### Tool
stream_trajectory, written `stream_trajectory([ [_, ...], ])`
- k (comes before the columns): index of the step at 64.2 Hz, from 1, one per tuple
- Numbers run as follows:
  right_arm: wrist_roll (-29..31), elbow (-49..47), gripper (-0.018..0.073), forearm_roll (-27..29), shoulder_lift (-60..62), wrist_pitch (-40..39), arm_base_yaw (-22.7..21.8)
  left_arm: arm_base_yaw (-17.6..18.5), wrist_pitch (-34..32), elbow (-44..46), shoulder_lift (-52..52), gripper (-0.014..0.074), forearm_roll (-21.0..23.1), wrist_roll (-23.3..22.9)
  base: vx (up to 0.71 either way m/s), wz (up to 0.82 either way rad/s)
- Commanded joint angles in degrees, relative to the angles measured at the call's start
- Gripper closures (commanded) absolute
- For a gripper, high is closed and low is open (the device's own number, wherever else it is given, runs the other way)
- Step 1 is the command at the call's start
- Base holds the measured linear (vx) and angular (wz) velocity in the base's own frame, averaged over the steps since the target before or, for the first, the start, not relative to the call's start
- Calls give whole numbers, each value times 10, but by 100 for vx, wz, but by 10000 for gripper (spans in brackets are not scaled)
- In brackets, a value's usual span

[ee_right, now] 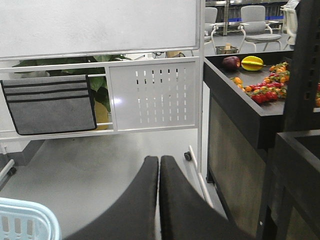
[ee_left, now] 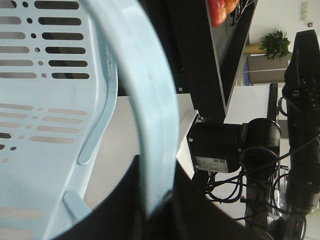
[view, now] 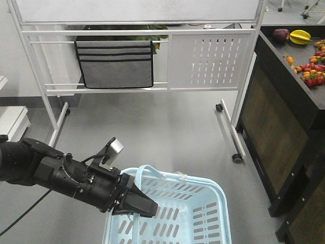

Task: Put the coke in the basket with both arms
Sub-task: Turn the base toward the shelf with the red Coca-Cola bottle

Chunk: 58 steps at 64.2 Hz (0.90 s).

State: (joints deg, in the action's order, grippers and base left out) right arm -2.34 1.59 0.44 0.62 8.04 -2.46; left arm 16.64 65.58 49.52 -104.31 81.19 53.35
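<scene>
The light blue basket (view: 203,182) sits low at the bottom of the front view, above the grey floor. My left gripper (view: 144,207) is shut on its thin handle (view: 152,169) near the left rim. In the left wrist view the handle (ee_left: 150,110) runs down between the jaws of the left gripper (ee_left: 160,195), with the slotted basket wall (ee_left: 45,100) to the left. My right gripper (ee_right: 159,159) is shut and empty over the floor, and a basket corner (ee_right: 30,212) shows at the lower left. The coke is out of view.
A white wheeled board stand (view: 210,61) with a grey fabric pocket (view: 114,63) stands ahead. A dark counter (view: 284,107) carrying fruit (view: 312,71) is at the right. Black arm hardware and cables (ee_left: 250,150) show in the left wrist view.
</scene>
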Motion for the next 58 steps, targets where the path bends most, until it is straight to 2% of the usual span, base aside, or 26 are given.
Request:
stream_trajectory([
  [1, 2, 7, 568, -4, 10, -44, -3, 1, 51, 13, 31, 602, 39, 6, 21, 7],
  [58, 2, 7, 568, -4, 10, -44, -3, 1, 51, 13, 31, 602, 39, 6, 20, 7],
])
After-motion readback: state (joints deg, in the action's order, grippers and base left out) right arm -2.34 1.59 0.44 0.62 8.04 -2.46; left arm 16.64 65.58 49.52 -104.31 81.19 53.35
